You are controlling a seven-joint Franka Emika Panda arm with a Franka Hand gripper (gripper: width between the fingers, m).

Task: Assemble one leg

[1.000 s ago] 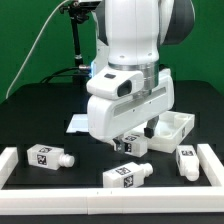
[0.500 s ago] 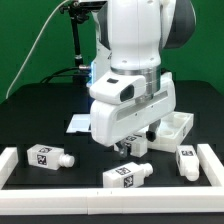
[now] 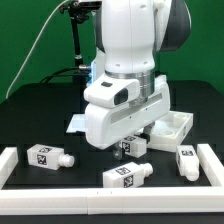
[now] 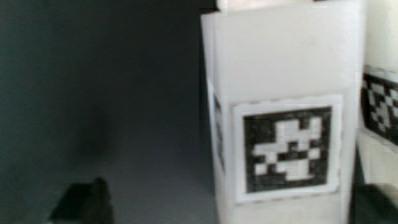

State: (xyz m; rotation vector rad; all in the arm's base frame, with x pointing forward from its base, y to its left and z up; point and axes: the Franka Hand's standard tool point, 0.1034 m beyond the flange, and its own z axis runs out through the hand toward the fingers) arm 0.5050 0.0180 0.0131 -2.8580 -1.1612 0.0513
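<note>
A spare leg (image 3: 48, 157) lies directly below the fingers; the gripper (image 3: 127, 140) hangs low, the leg (image 3: 134, 147) just under its fingertips; in the wrist view one dark finger (image 4: 80, 200) stands clear of that tagged leg (image 4: 267, 120), so the fingers are spread wide, gripping nothing; another leg (image 3: 127, 175) lies in front; the white panel (image 3: 183, 126) sits right.
</note>
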